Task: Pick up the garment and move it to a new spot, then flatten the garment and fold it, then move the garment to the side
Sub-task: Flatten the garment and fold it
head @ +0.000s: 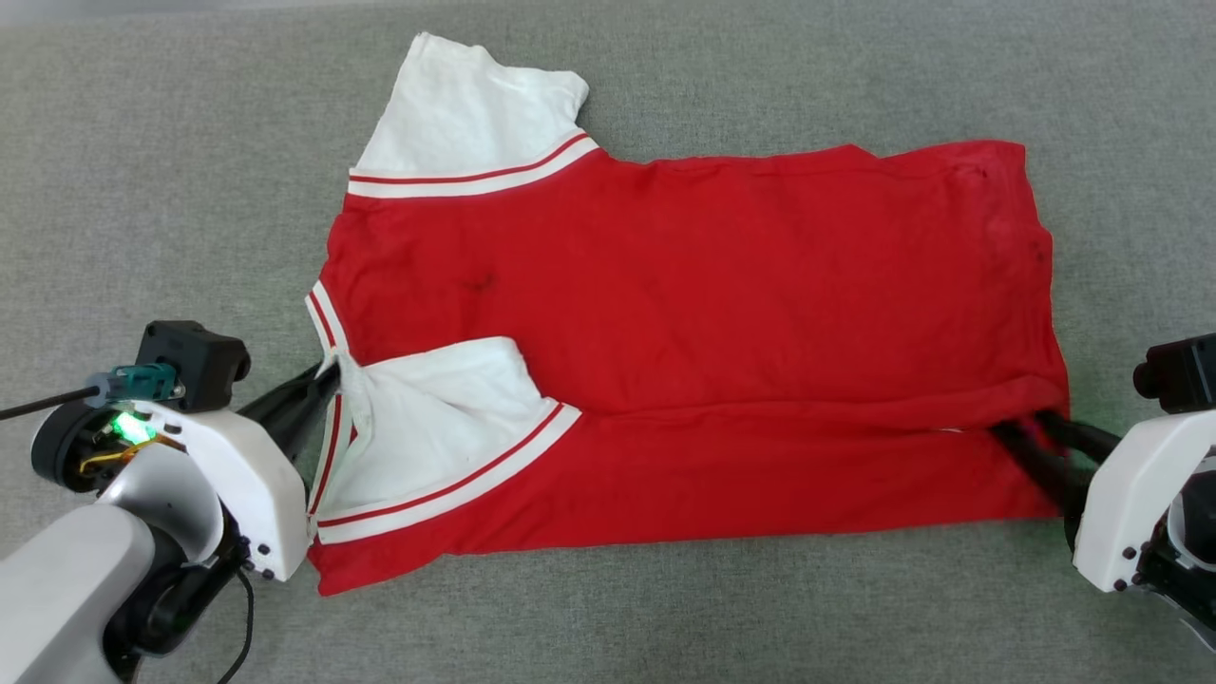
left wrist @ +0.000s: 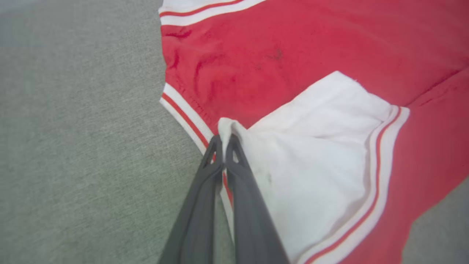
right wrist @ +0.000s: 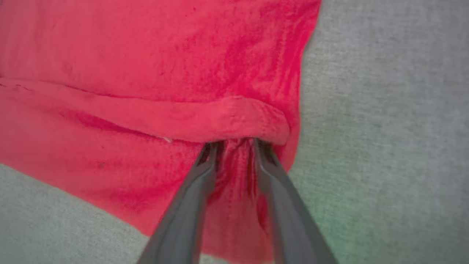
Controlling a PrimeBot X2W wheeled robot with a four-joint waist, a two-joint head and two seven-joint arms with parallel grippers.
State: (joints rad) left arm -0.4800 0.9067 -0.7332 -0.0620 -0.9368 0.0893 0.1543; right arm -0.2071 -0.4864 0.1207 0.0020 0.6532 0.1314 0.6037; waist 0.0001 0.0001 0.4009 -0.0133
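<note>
**Fold in progress, head and wrist views.** The grey, cloth-covered counter (head: 142, 142) carried the garment (head: 703, 285) across its middle. The collar end lay toward the counter's left edge and the hem toward its right edge. The red body was spread nearly flat, so the flattening step was judged done.

The near long strip (head: 760, 475) lay doubled over the body toward the far edge, its crease running left to right. This suggested a lengthwise fold, with one arm at each end to keep the flap even. The far sleeve (head: 465, 104) lay open toward the far edge, not yet folded in. The near sleeve (head: 427, 418) rested on top of the red body, carried over with the flap.

The left pincer (left wrist: 222, 145) had its fingers pressed together, clamped on a peak of white sleeve fabric beside the striped collar trim. The right pincer (right wrist: 236, 145) had its fingers apart at the hem end, straddling a bunched ridge of red cloth. Its tips were hidden beneath the rolled fold, so any contact there could not be told.
</note>
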